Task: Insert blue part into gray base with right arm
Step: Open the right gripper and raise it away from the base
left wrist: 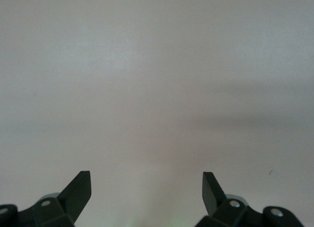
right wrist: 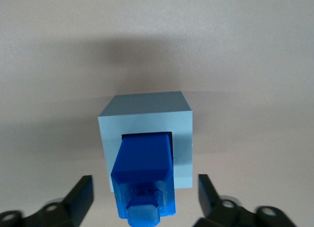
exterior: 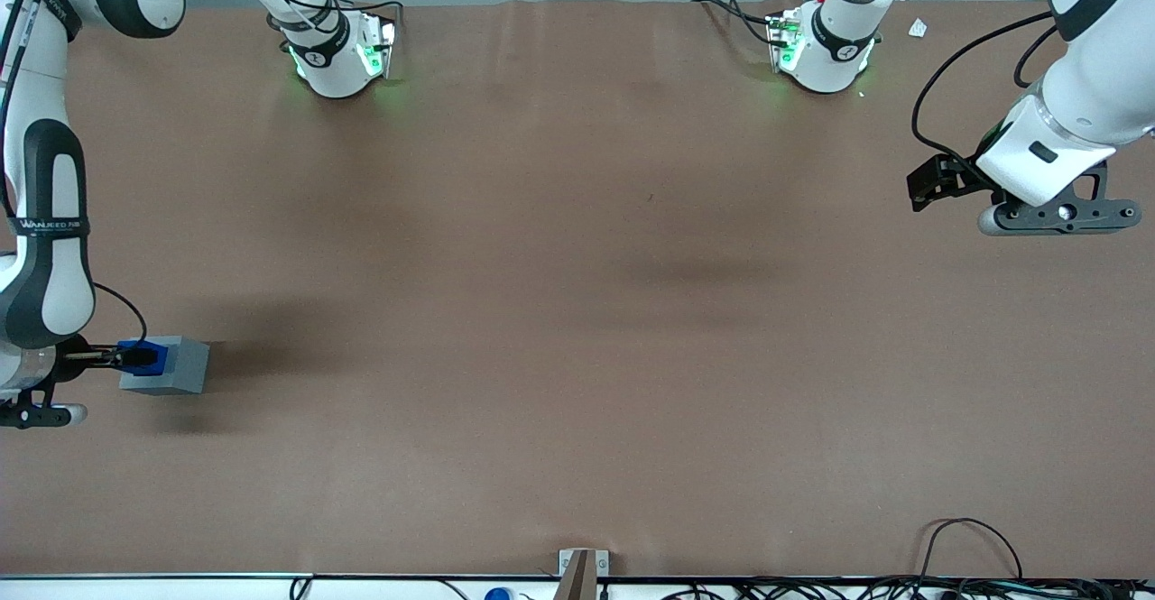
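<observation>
While the blue part (right wrist: 143,180) sits with its lower end in the recess of the gray base (right wrist: 145,120), low at the left edge of the front frame on the bench (exterior: 577,311), my fingers (right wrist: 82,192) stand spread on either side of it, touching nothing. It seems to stand proud, perhaps not fully seated. My worry: if I lift off crooked, a finger could clip the stub, tilt the part or nudge the base.

White arm (exterior: 41,221); slim black fingers (right wrist: 81,195)
</observation>
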### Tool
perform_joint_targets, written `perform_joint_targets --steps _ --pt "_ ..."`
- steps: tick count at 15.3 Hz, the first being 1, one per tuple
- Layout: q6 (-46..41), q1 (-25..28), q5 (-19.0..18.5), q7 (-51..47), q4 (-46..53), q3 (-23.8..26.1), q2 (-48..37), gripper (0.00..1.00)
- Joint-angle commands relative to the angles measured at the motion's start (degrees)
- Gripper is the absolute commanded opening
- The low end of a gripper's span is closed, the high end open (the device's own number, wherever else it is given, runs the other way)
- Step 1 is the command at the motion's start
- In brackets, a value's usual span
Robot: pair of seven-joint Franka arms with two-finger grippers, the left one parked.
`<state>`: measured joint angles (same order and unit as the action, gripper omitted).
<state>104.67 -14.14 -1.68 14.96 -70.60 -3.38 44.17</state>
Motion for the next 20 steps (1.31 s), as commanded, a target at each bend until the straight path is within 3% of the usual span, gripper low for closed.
perform_joint_targets --steps 1,11,20 --pt "-1.04 0.6 0.01 0.25 -0.07 0.48 -4.08 1.0" --pt "-20.28 6.23 2.82 -0.1 -0.77 0.83 -24.99 1.0" --pt "-20.73 10.71 3.26 -9.42 -16.4 0.75 -45.12 1.0"
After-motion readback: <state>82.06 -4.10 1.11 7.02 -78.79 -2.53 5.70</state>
